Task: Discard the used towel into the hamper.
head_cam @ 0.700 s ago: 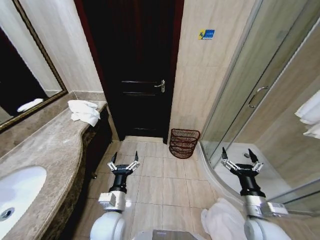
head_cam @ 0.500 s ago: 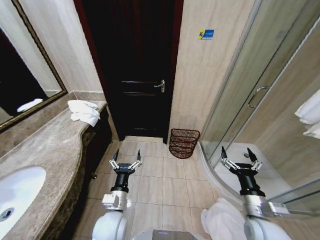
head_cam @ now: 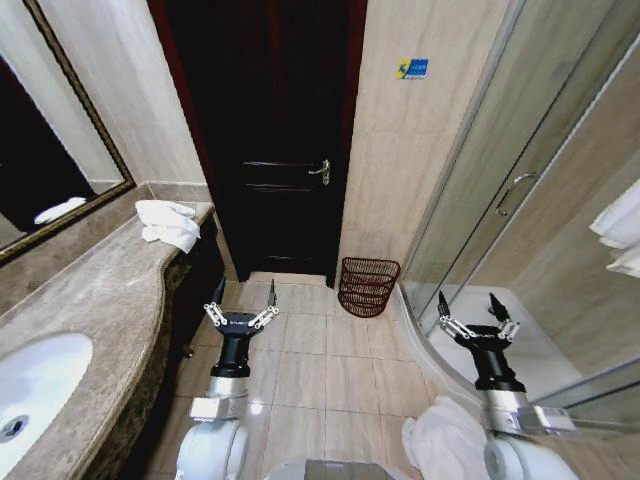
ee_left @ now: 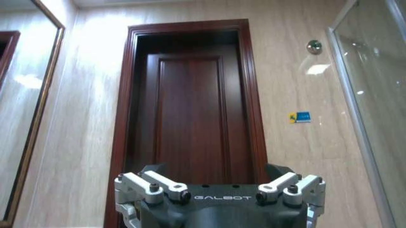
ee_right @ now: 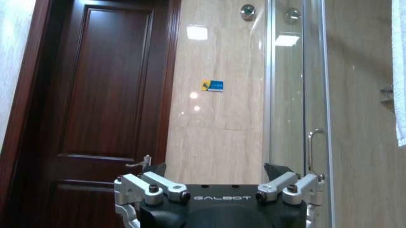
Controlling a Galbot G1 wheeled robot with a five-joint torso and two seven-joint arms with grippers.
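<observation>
Left gripper (head_cam: 240, 314) has drifted left toward the marble counter, fingers apart; right gripper (head_cam: 477, 322) spread, empty — dark reddish-brown wicker hamper (head_cam: 368, 286) far, beside the door; crumpled white towel (head_cam: 167, 222) far-left on counter — risk: arm clipping counter edge

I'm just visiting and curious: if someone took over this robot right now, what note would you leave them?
Left gripper: open, empty, raised over the floor by the counter.
Right gripper: open, empty, raised near the shower door.
Towel: crumpled on the counter's far end, untouched.
Hamper: on the floor by the wall, right of the door.
Done: nothing yet.
Left: pick up the towel, drop it in the hamper.
</observation>
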